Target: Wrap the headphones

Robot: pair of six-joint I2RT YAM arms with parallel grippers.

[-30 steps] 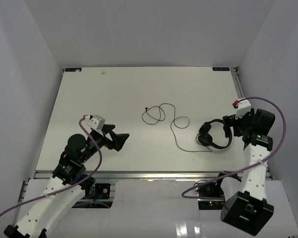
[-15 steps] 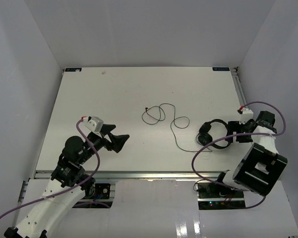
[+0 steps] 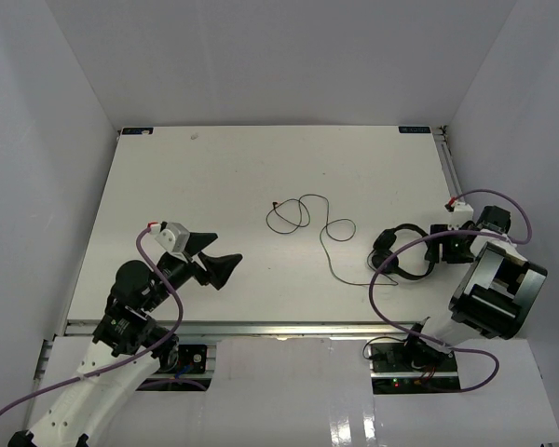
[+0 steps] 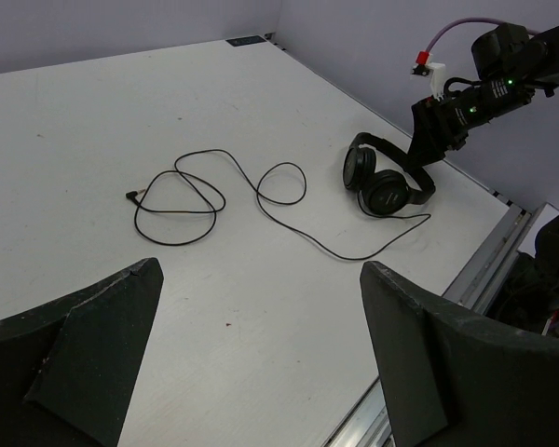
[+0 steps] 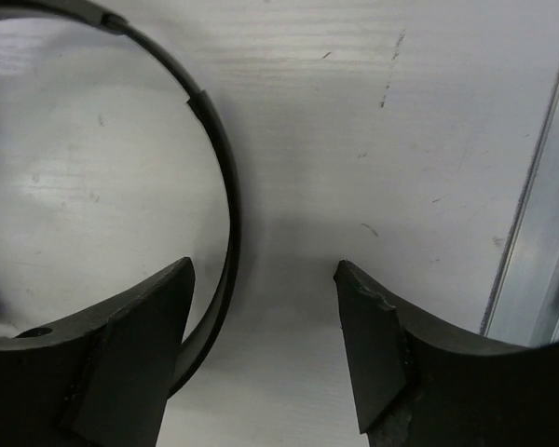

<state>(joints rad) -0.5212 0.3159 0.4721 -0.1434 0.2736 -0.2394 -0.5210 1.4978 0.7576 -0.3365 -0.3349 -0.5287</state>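
Where the top view looks down on the white worktop [image 3: 214, 168], the contents are as follows.

Item 1: the headphones [image 3: 405, 251], black, lying flat near the worktop's edge at 3 o'clock. Both round earcups sit together at the 9 o'clock end of the set, and the thin headband arcs away toward 3 o'clock. In the left wrist view the headphones [image 4: 382, 182] show at 1 o'clock, earcups side by side.

Item 2: the cable [image 3: 307, 219], thin and black, attached to the headphones and unwound. It runs out from the earcups toward 9 o'clock in loose loops across the middle of the worktop and ends in a small plug [image 3: 274, 204].

Item 3: right claw [image 3: 440, 250], low over the headband end of the set, closing. In its own view the right claw [image 5: 261, 279] has both fingers spread, and the headband [image 5: 225, 186] passes down through the gap close against the finger at 9 o'clock. Whether band and finger touch cannot be told.

Item 4: left claw [image 3: 222, 256], at 8 o'clock from the worktop's centre, well apart from cable and headphones, released and holding nothing. Its own view shows the left claw [image 4: 261, 279] with fingers spread wide over bare worktop.

Item 5: purple cable [image 3: 391, 279], thick, looping from the right arm above the worktop beside the headphones.
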